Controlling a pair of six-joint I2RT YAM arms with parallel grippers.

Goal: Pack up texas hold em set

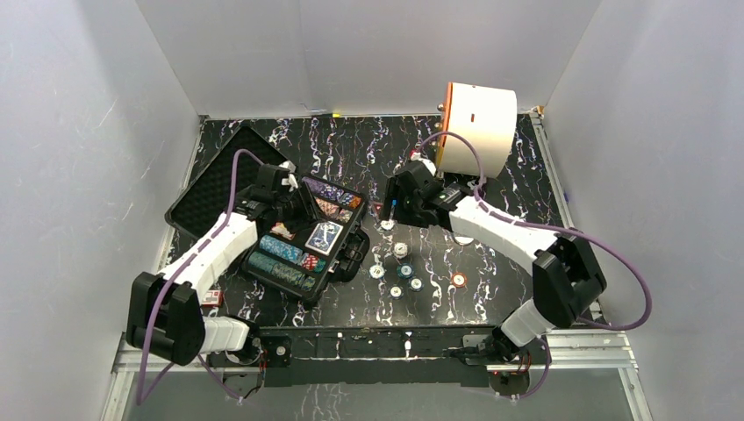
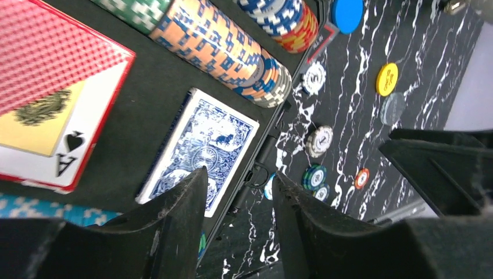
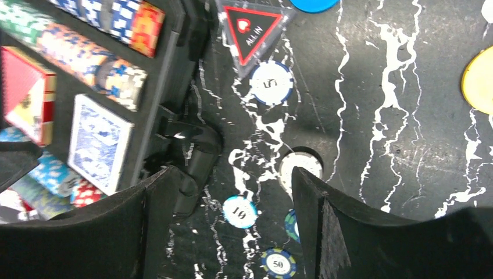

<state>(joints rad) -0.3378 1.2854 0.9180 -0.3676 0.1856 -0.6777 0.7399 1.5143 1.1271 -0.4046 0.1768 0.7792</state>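
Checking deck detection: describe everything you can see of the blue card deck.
The blue card deck is a flat rectangular box, seemingly card, with an ornate blue-on-white pattern, white border and dark blue side. It lies flat, pattern up, on the dark lining of the open case, apart from the red deck, next to a row of orange-and-blue chips. The partly open left gripper hangs above its corner; contact cannot be told.

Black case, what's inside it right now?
Rows of poker chips, a blue deck and a red deck sit in the black case. The left gripper covers part of it overhead.
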